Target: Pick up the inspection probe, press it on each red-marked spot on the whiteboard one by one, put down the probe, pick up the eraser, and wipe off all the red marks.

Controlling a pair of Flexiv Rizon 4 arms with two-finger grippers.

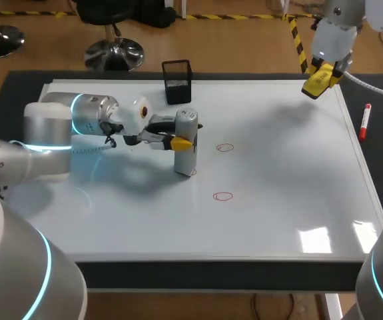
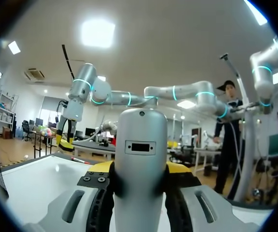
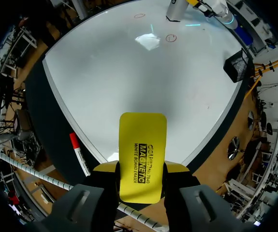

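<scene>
Found the left hand (image 1: 183,139) clamped on the probe (image 1: 186,160), with yellow fingertips (image 2: 180,169) pressed to either side of the grey body. Located the probe upright over the board (image 1: 278,200), left of centre, base at the board face; could not confirm contact. Noted two red marks to the right of the probe, both apart from it: a far mark (image 1: 225,148) level with the probe body, and a near mark (image 1: 223,196) closer to the robot. Found the right hand (image 3: 141,169) clamped on the yellow eraser (image 3: 142,142), raised above the far right corner of the board. Located a black mesh basket (image 1: 177,81) at the far edge of the board, just behind the probe; could not make out any contents. Located a marker (image 1: 364,122) on the dark surface (image 1: 18,87), just beside the right edge of the board.
</scene>
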